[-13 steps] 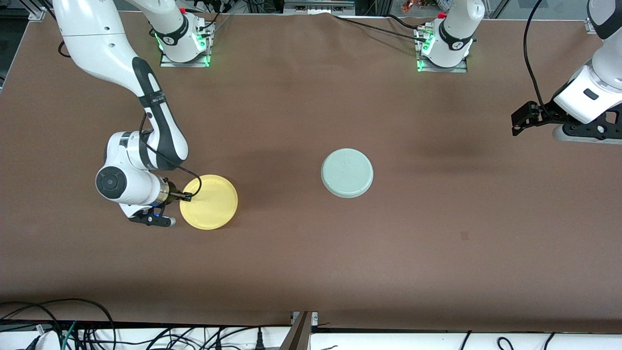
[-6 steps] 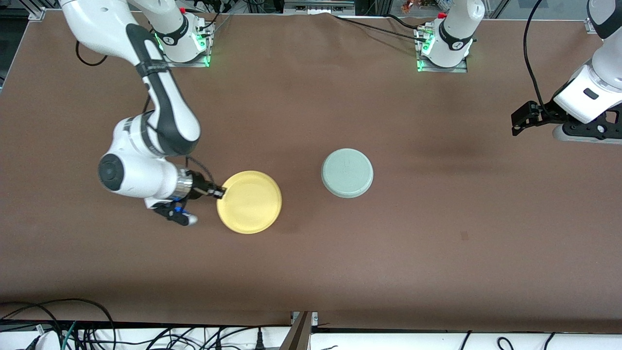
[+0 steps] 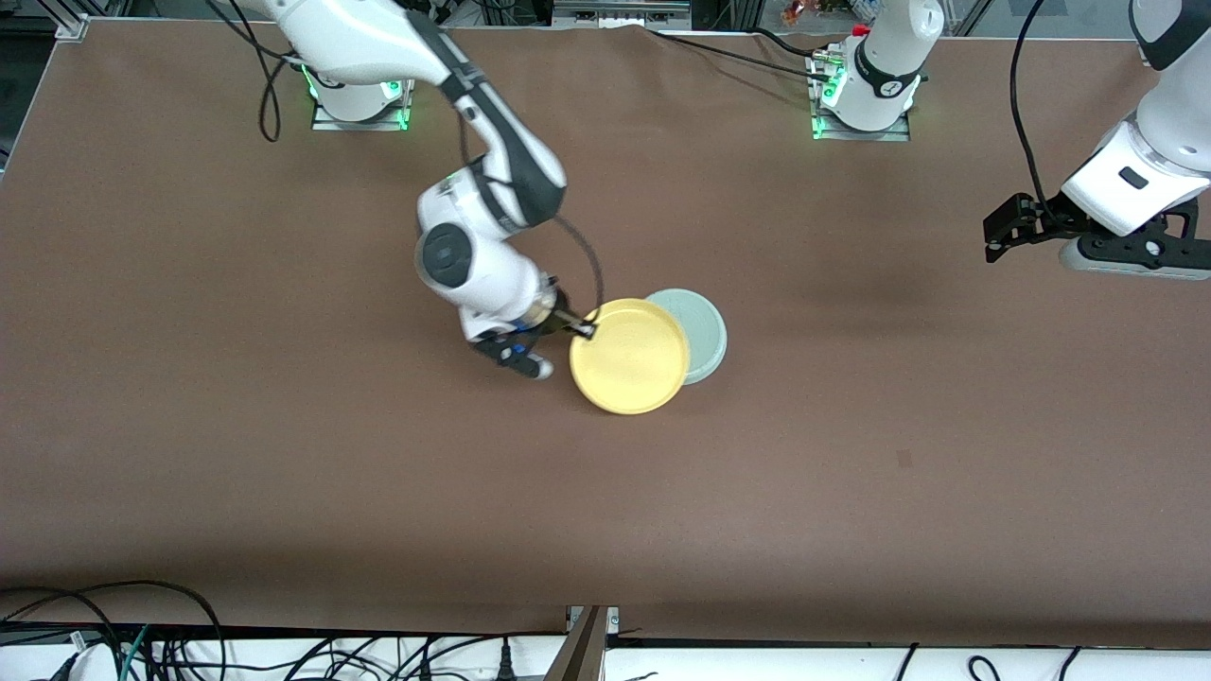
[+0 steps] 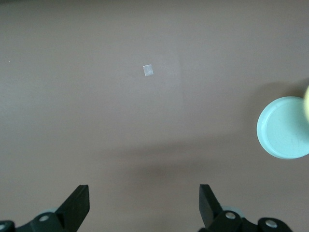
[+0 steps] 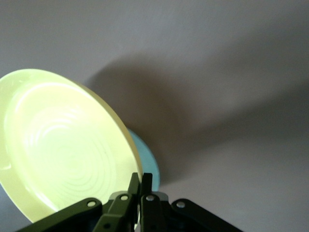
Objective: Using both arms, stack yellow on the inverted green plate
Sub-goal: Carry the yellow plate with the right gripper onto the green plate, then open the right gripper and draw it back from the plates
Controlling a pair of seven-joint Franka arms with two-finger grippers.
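Over green plate [image 3: 708, 333], yellow [image 3: 629, 357], rim-pinched by right claw [image 3: 585, 330]

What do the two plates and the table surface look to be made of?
Yellow plate, held by the right gripper over the green plate: probably matte plastic, with an even colour and faint moulded rings. The green plate looks the same, though ceramic isn't ruled out. Table: brown, glare-free, likely a fabric or rubber mat.
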